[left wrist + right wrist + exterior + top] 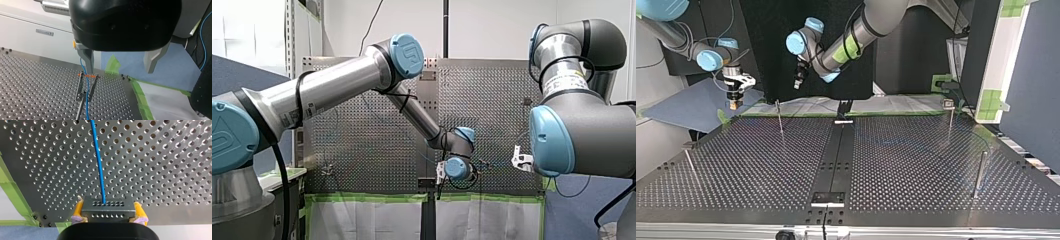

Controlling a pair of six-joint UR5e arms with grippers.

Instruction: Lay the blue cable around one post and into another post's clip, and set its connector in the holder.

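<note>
Obs. 1: our right gripper [109, 212] has its yellow pads [78, 209] clamped on the two ends of the connector [107, 205], a dark block with rows of small holes. The blue cable [98, 165] leaves the connector's face and runs straight ahead of the gripper over the perforated table [162, 157].

Obs. 2: our left gripper [119, 68] is empty, with its metal fingers [87, 56] spread wide apart. It hangs above the clip post [85, 86] without touching it.

Obs. 3: at the clip post, the blue cable drops from behind one left finger, and we cannot tell whether it touches that finger. It passes between the two arms of the clip [86, 82], under the orange band [87, 75] across their tops. It then continues down alongside the post.

Obs. 4 (top view): we take the thin post nearest both grippers to be the clip post. The left gripper sits just right of it and higher than its tip. The right gripper, with the connector, sits to its left, well apart, higher than the tip and past the table's far edge.

Obs. 5: green tape [140, 97] lines the table edge just beside the clip post, and a blue sheet [172, 65] lies beyond it.
</note>
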